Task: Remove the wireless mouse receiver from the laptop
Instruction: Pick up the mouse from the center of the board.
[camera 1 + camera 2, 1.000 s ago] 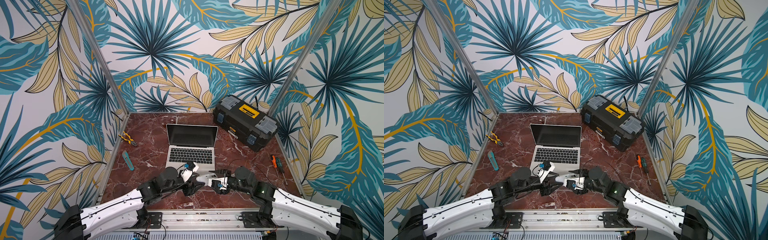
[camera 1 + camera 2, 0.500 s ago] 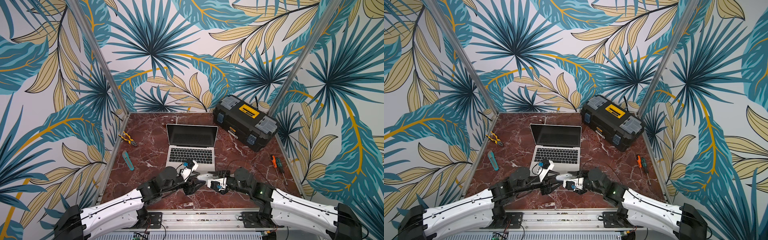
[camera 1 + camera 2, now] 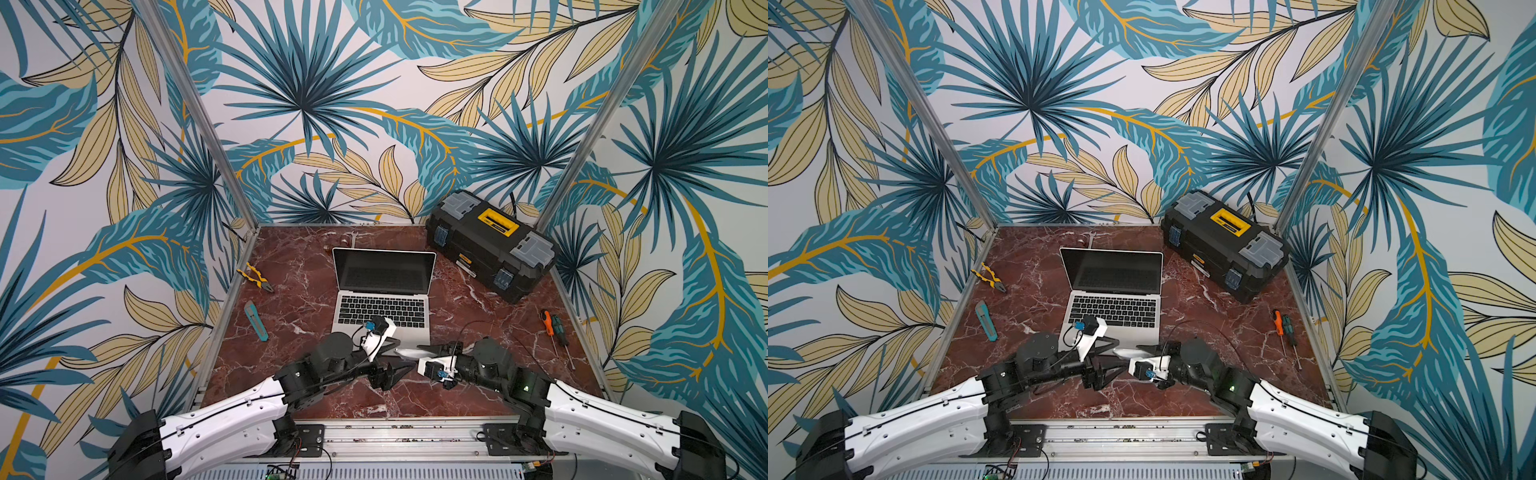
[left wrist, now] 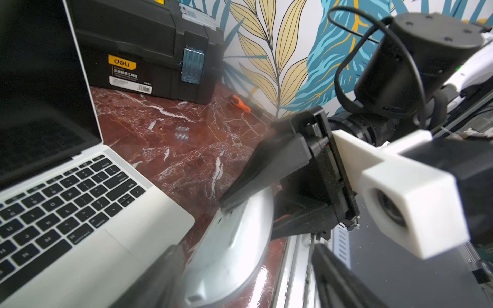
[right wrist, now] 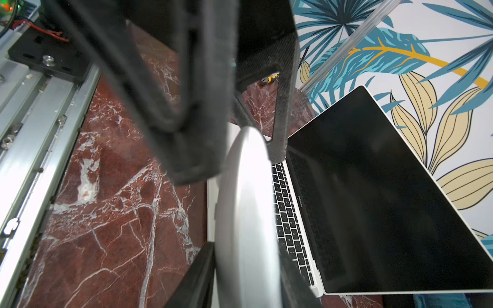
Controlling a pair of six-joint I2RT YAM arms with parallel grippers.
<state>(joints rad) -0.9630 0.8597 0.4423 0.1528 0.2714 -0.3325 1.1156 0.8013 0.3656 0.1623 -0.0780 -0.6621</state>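
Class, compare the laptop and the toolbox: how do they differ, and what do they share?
The laptop is slim and silver; the toolbox is bulky and black with a yellow handle. The laptop is open; the toolbox is shut. The laptop sits square mid-table; the toolbox sits skewed at the far right corner. Both rest on the red marble table.

We see bright, even light in both top views, shadows soft. In the wrist views the near fingers blur, and glare whitens the mouse and table.
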